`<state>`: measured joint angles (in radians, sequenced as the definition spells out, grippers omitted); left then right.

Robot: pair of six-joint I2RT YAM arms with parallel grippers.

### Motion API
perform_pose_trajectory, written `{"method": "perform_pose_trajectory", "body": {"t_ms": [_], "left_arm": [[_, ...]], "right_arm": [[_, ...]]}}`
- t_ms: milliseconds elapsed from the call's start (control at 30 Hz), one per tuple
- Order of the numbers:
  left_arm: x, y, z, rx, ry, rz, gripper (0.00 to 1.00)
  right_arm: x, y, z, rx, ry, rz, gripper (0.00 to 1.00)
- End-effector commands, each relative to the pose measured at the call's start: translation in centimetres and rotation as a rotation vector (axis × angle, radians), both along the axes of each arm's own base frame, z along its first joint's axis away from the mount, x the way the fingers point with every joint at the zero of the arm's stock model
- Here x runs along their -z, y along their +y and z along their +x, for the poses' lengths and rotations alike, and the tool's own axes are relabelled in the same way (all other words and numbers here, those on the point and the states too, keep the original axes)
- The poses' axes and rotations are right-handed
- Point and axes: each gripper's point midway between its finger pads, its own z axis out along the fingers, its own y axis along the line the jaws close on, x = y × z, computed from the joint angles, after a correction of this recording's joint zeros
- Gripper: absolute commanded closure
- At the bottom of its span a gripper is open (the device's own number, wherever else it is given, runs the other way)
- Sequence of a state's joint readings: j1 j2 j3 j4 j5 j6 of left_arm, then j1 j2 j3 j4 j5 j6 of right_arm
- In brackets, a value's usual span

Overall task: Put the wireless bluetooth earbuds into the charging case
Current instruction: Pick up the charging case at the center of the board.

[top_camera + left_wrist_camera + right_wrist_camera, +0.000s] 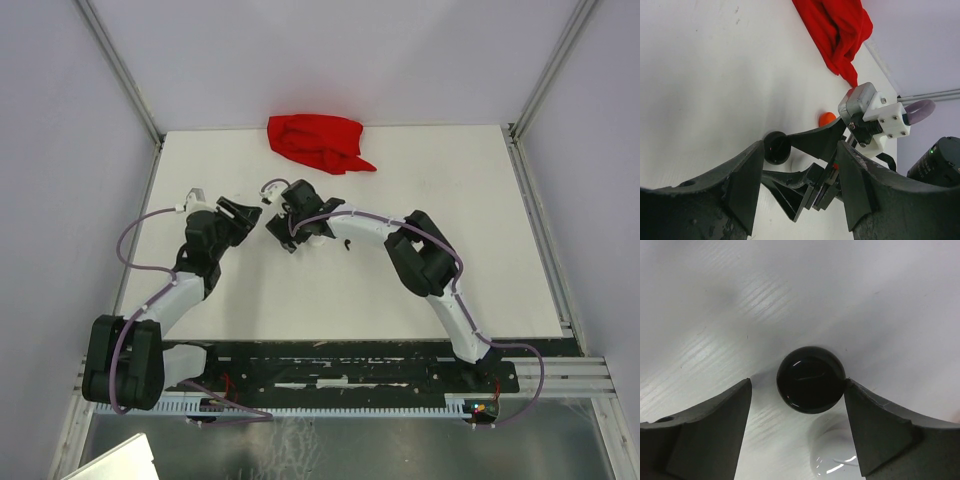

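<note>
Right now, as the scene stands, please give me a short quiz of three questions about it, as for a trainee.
1. True or false: the black round case lies between the open jaws of the right arm.
2. What lies at the far side of the table? A: a red cloth. B: a blue box. C: a metal bowl.
3. Fill in the missing word: in the left wrist view, the small round thing on the table between the black round case and the red cloth has the colour ____.

Key: 1 true; 2 A; 3 orange-red.
</note>
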<state>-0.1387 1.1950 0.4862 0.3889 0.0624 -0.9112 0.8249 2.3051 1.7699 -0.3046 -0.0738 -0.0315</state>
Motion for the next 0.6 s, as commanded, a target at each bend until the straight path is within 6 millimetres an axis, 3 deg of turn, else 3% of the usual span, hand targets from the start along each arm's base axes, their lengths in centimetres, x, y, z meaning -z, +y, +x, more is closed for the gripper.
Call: {"method": "perform_pose_trajectory", "body": {"t_ms": [0, 400, 567], "left_arm": [[-1.0, 0.2, -0.1, -0.003, -0.029, -0.022, 0.34], [-0.4, 0.3, -0.1, 0.003, -0.017, -0.024, 0.34], [-0.3, 0.4, -0.3, 0.007, -0.012, -0.027, 0.34]], "right_arm": [[-0.8, 0.1, 1.4, 0.039, -0.046, -0.004, 0.2], [-0.1, 0.0, 2.1, 0.07, -0.062, -0.018, 0.43], [-0.9, -0.2, 2.4, 0.078, -0.088, 0.002, 0.68]]}}
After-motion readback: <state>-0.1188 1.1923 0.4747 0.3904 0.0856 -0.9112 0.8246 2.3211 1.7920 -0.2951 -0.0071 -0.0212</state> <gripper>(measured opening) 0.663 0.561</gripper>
